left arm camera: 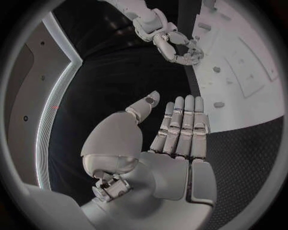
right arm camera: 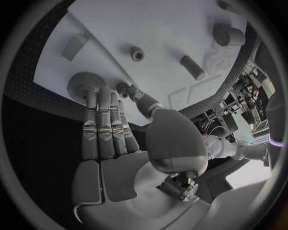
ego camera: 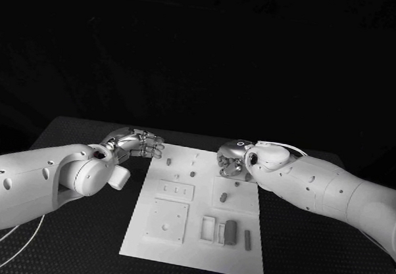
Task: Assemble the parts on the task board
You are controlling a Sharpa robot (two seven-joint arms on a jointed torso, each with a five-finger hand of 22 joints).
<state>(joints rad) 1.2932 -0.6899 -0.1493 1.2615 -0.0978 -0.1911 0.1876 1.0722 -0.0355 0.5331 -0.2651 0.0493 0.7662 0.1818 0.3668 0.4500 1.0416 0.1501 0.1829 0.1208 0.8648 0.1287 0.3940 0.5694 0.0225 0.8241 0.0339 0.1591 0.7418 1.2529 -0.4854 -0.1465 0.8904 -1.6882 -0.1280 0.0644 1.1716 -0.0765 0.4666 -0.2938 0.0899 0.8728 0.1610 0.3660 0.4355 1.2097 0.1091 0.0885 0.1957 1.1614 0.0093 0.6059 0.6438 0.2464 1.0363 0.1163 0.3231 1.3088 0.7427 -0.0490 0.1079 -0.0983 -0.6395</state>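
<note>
The white task board (ego camera: 195, 256) lies in the middle of the black table. Small grey pegs (ego camera: 169, 162) stand or lie on it, and two slim ones (ego camera: 231, 230) rest near its far edge. My left hand (ego camera: 138, 143) hovers at the board's far left corner, fingers straight (left arm camera: 180, 124), thumb apart, holding nothing. My right hand (ego camera: 236, 159) is at the far right corner. Its fingertips (right arm camera: 99, 96) touch the rim of a toothed grey gear (right arm camera: 81, 82) lying on the board (right arm camera: 162, 28), with the thumb tip close beside. Whether it grips the gear is unclear.
Near the gear lie a small block (right arm camera: 75, 45), a ringed peg (right arm camera: 137, 54), a short cylinder (right arm camera: 192, 67) and a thicker roller (right arm camera: 228, 34). Recessed plates (ego camera: 168, 221) take up the board's front half. White cables (ego camera: 15, 243) trail at the table's left.
</note>
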